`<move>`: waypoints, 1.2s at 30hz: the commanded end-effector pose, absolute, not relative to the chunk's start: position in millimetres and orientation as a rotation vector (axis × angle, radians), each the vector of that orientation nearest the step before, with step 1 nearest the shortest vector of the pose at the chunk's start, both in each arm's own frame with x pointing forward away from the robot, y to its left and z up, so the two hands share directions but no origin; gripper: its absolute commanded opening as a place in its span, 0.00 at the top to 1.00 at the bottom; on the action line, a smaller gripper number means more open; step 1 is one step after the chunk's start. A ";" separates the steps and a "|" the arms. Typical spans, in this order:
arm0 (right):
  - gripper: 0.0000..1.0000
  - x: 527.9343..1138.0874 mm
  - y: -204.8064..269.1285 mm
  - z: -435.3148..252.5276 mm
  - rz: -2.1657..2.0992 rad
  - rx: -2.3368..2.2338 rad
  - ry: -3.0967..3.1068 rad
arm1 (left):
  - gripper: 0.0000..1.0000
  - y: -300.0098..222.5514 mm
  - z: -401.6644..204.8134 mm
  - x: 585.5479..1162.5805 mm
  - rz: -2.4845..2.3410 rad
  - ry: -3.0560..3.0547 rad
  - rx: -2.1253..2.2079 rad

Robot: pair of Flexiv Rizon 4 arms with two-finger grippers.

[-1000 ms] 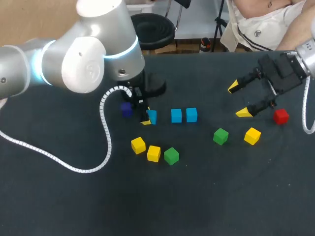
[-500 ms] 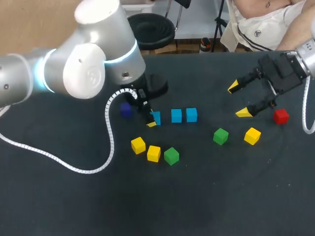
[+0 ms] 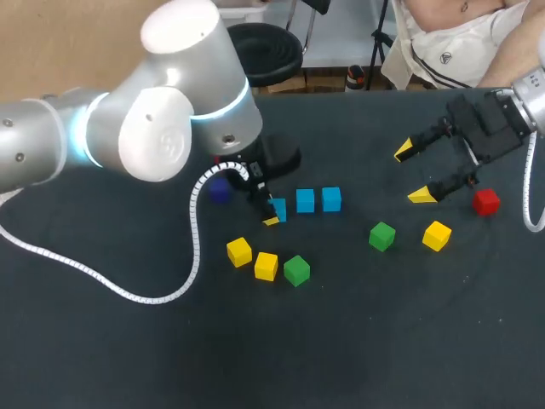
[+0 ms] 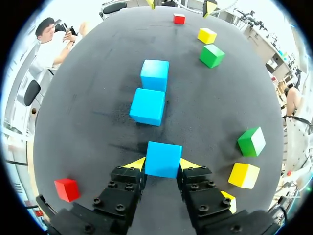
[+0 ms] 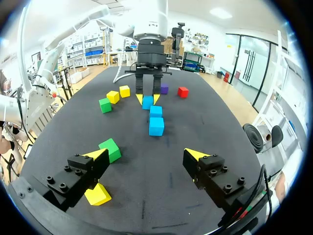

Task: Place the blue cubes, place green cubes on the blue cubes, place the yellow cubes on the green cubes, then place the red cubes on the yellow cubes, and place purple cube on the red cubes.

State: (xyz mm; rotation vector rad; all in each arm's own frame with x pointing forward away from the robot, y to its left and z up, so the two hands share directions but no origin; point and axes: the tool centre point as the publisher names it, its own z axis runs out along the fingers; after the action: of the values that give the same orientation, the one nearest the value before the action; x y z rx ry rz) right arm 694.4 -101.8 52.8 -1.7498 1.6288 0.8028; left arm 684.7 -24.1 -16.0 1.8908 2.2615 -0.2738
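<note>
Blue, and likely light and rigid — the blue cube (image 4: 163, 155) sat pinched across opposite flat faces by the left gripper (image 4: 163, 165), just left of the other blue cubes (image 3: 305, 200); the right gripper (image 3: 412, 173) hung open, far right.

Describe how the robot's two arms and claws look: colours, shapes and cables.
The left arm and right arm are smooth silver tubes with rounded joints; the left shows glowing light-blue rings. A white coiled cable trails from each. The left claw and right claw are black bolted blocks with two fingers tipped in bright yellow wedges.
</note>
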 end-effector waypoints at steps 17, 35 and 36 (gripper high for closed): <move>0.00 694.3 -102.0 52.8 0.803 -1.749 1.627 | 1.00 -30.2 -20.5 711.0 -0.257 2.231 1.895; 0.00 694.3 -102.0 52.8 0.803 -1.749 1.627 | 1.00 -26.3 -17.5 708.4 -0.237 2.236 1.962; 0.00 694.3 -102.0 52.8 0.803 -1.749 1.627 | 1.00 -24.5 -15.2 707.7 -0.236 2.236 1.961</move>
State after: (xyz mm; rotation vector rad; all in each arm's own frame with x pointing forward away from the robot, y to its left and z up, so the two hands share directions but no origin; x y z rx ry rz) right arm 694.4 -101.8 52.8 -1.7498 1.6287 0.8028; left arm 707.8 -25.5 -18.1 1.9577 2.2281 -0.2448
